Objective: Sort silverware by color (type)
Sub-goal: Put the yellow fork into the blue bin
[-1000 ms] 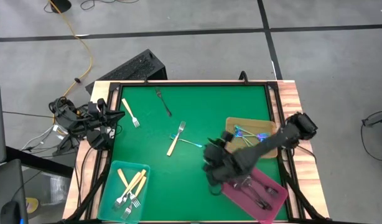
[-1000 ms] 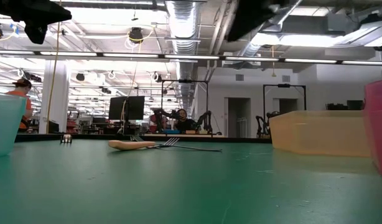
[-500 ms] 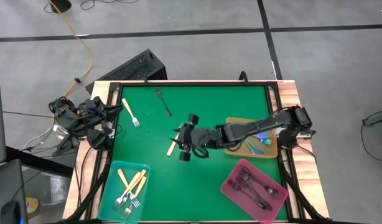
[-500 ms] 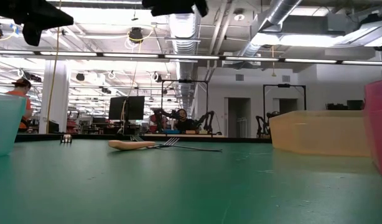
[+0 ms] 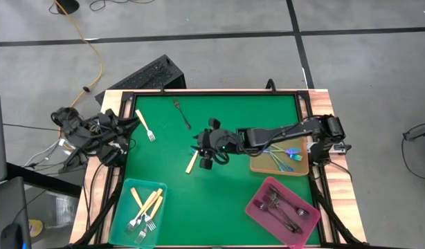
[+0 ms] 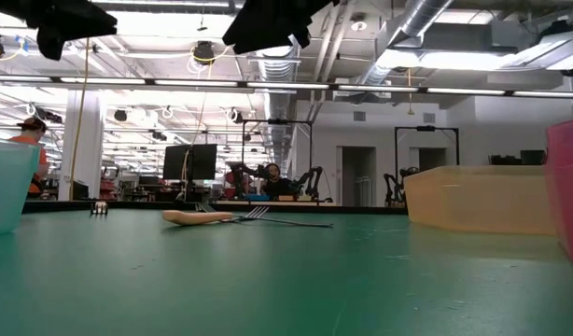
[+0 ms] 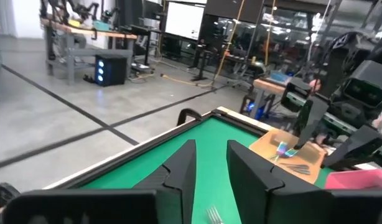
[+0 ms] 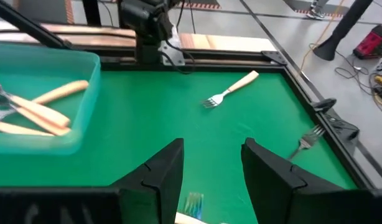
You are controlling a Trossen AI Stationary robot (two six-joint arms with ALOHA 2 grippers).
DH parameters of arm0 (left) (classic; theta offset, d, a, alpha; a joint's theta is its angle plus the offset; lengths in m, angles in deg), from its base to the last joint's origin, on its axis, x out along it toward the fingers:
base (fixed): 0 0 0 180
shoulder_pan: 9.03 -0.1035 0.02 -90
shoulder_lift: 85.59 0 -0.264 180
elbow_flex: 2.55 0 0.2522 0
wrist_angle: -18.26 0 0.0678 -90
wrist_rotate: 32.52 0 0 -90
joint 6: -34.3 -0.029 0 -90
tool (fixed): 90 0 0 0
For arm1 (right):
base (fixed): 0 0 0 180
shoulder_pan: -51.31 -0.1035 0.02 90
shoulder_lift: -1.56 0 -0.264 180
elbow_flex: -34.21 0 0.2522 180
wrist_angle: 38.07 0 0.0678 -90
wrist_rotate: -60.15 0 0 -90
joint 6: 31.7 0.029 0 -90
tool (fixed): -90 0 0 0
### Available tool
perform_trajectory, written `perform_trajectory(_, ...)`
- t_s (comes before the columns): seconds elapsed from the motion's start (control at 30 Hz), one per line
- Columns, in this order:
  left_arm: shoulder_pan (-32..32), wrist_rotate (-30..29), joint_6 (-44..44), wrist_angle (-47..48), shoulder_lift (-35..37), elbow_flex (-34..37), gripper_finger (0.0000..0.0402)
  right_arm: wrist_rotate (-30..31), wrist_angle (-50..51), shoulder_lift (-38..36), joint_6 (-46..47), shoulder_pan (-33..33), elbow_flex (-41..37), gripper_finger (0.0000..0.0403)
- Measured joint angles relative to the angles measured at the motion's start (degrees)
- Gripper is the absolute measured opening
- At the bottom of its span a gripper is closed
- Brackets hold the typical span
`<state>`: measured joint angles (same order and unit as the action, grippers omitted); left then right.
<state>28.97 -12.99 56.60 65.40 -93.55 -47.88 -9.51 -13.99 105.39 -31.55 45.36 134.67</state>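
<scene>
My right gripper (image 5: 207,147) (image 8: 213,149) hovers open above two crossed forks at the table's middle, touching neither. One is cream-handled (image 5: 192,162) and the other iridescent blue (image 5: 211,158) (image 8: 192,203); both lie flat on the green mat. Another cream-handled fork (image 5: 145,125) (image 8: 231,89) lies flat at the far left. A dark fork (image 5: 182,113) (image 8: 309,140) lies flat near the far edge. My left gripper (image 7: 211,149) waits open and level at the table's left edge (image 5: 115,130), holding nothing.
A teal tray (image 5: 122,207) at the near left holds cream-handled forks. The tan tray (image 5: 257,138) at the right holds blue forks. Dark forks lie in a pink tray (image 5: 257,207) at the near right. A raised black frame (image 5: 212,93) borders the green mat.
My right gripper has swung from above the pink tray at the near right toward the table's middle and left. It now hangs over the crossed forks, stretched out from the right edge. No fork has moved.
</scene>
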Motion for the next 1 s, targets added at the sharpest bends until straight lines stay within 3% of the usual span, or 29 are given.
perform_trajectory(0.27, 0.0, 0.4, -4.2, -8.7, -9.9, -0.5, 0.0107, -1.2, 0.2, 0.0, -2.2, 0.0, 0.0, 0.0182)
perform_trajectory(0.53, -1.1, 8.5, 4.0, -5.7, -17.0, -8.0, 0.0134, -1.3, 0.2, 0.0, -3.5, 0.0, 0.0, 0.0182)
perform_trajectory(0.7, -5.8, 11.3, 8.8, 4.2, -21.8, -18.0, 0.0135, -1.4, 0.3, 0.0, -4.7, 0.0, 0.0, 0.0182)
perform_trajectory(0.8, -10.8, 12.2, 15.2, 16.5, -25.3, -24.9, 0.0135, -2.7, 0.4, 0.0, -4.7, 0.0, 0.0, 0.0182)
perform_trajectory(1.0, -24.7, 20.8, 27.5, 40.4, -33.0, -34.6, 0.0135, -4.0, 0.4, 0.0, -4.7, 0.0, 0.0, 0.0182)
